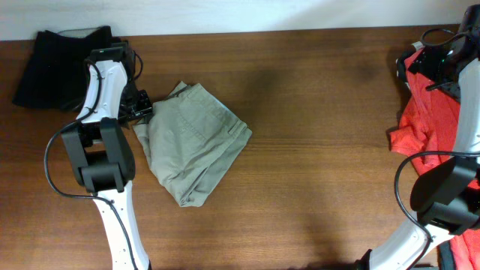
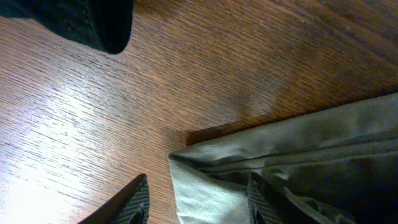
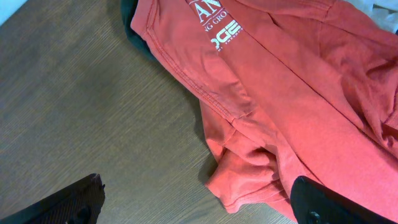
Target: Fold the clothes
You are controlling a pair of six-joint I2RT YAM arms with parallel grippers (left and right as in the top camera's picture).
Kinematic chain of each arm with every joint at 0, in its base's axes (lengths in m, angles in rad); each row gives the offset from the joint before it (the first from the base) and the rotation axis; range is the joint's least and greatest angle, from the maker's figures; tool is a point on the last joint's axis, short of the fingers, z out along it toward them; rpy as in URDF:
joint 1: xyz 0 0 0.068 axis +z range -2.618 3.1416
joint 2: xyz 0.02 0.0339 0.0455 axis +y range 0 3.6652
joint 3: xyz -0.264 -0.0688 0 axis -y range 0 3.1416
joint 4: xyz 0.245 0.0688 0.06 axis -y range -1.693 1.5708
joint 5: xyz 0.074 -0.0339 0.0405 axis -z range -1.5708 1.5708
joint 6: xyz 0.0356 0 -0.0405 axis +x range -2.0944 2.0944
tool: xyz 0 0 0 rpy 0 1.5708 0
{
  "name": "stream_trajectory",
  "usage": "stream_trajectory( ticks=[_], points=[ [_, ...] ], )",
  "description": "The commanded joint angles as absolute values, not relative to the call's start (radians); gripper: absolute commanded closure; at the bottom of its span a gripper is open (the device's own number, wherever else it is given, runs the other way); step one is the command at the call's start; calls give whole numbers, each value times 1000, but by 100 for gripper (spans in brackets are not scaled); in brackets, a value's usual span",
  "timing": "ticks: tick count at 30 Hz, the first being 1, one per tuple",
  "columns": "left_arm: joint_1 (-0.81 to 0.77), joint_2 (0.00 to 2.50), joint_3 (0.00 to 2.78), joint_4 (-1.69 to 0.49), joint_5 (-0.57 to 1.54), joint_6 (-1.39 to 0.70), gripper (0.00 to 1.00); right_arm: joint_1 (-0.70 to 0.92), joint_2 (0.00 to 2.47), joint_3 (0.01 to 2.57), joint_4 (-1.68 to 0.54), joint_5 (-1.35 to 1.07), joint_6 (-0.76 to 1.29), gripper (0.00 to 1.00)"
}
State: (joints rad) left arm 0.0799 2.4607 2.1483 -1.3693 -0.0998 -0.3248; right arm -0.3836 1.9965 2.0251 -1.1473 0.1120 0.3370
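Note:
Khaki grey-green shorts (image 1: 193, 142) lie folded on the wooden table, left of centre. My left gripper (image 1: 137, 105) is open at their upper left corner; in the left wrist view its jaws (image 2: 198, 202) straddle the corner of the shorts (image 2: 292, 168), one finger on bare wood, one over the cloth. A red T-shirt with white print (image 1: 429, 112) lies crumpled at the right edge. My right gripper (image 3: 198, 199) is open above the T-shirt's hem (image 3: 261, 112); in the overhead view it (image 1: 435, 56) sits at the far right. A black garment (image 1: 52, 67) lies at the back left.
The wooden table (image 1: 315, 97) stretches between the shorts and the T-shirt. A pale wall edge (image 1: 225, 15) runs along the back. The black garment also shows at the top left of the left wrist view (image 2: 81, 22).

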Motion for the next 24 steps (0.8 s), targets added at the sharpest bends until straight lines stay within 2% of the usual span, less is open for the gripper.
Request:
stream_trajectory(
  ticks=[1, 4, 5, 7, 9, 14, 19, 24],
  points=[
    [81, 2422, 2127, -1367, -78, -320, 53, -381, 1990, 2030, -1148, 120, 342, 1],
    [81, 2422, 2069, -1341, -67, -320, 57, -381, 1990, 2030, -1148, 120, 342, 1],
    [81, 2422, 2044, -1331, -67, -320, 64, -381, 1990, 2030, -1148, 120, 342, 1],
    [81, 2422, 2044, -1325, -67, -320, 70, -381, 1990, 2030, -1148, 120, 342, 1],
    [81, 2422, 2044, -1318, -68, -320, 83, -381, 1990, 2030, -1148, 120, 342, 1],
    [81, 2421, 2069, -1345, -118, -320, 99, -381, 1990, 2030, -1148, 120, 342, 1],
    [81, 2419, 2166, -1457, -221, -362, 100, -381, 1990, 2030, -1148, 120, 342, 1],
    [81, 2412, 2207, -1523, -226, -374, 100, -381, 1990, 2030, -1148, 120, 342, 1]
  ],
)
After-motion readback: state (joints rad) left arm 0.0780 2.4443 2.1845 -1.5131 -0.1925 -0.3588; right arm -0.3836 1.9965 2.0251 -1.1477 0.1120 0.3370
